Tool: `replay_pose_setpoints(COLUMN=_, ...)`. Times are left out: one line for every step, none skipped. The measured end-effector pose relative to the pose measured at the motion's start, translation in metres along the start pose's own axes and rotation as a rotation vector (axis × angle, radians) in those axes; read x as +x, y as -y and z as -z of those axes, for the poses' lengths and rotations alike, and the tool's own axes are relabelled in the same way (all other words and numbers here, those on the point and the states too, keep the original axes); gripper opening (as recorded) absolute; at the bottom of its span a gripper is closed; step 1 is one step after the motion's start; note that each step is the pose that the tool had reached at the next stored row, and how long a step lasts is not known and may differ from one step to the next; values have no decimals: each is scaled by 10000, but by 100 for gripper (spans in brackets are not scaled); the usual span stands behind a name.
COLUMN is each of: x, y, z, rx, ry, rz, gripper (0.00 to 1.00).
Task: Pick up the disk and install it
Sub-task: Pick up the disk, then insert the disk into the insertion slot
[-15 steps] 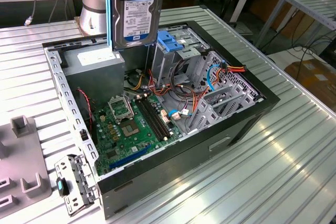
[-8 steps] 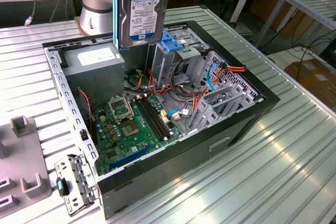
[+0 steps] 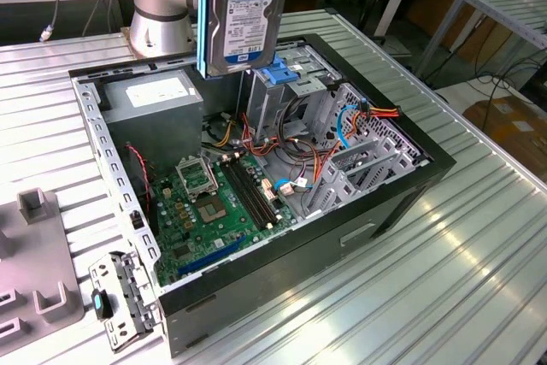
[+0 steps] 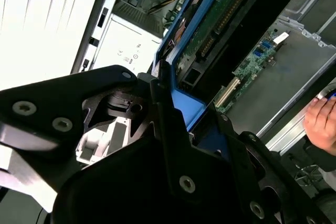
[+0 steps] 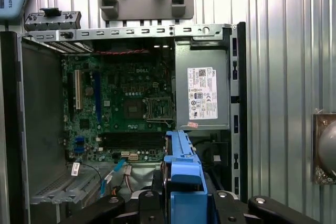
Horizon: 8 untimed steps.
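Claw (image 5: 184, 195) grips disk (image 3: 248, 19) by its blue rails (image 3: 202, 14), hung upright above drive cage (image 3: 265, 104) in open computer case (image 3: 342, 241) at centre of counter (image 3: 479, 288); risk: rails miss cage guides or snag loose cables (image 3: 303, 156), jamming it.

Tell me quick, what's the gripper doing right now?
Gripper: shut on the black-silver rectangular disk with blue plastic side rails, held above the open computer case.

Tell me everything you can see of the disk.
The disk is a rectangular hard drive, silver-black metal with a white label crossed by a blue band and blue plastic rails on its sides. It hangs upright above the open computer case, clamped in the pincer. The second wrist view shows its green circuit-board underside.
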<state>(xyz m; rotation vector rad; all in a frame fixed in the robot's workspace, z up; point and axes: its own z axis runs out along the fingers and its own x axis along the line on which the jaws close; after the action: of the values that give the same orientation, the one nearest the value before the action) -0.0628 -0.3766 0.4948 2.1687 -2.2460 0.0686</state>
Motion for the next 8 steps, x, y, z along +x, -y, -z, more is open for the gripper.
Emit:
replay_pose_setpoints(x=0, y=1, z=0, rx=0, ry=-1, rz=-1, gripper=37)
replay_pose_setpoints(x=-1, y=10, z=0, rx=0, ry=-1, rz=1, gripper=37)
replay_pose_setpoints(x=-1, y=20, z=0, rx=0, ry=-1, rz=1, gripper=37)
replay_pose_setpoints(x=-1, y=21, z=0, rx=0, ry=-1, rz=0, gripper=37)
replay_pose_setpoints(x=-1, y=22, z=0, rx=-1, ry=-1, rz=1, gripper=37)
replay_pose_setpoints(x=-1, y=23, z=0, rx=0, ry=-1, rz=1, gripper=37)
replay_pose_setpoints(x=-1, y=24, z=0, rx=0, ry=-1, rz=1, gripper=37)
replay_pose_setpoints(x=-1, y=25, z=0, rx=0, ry=-1, rz=0, gripper=37)
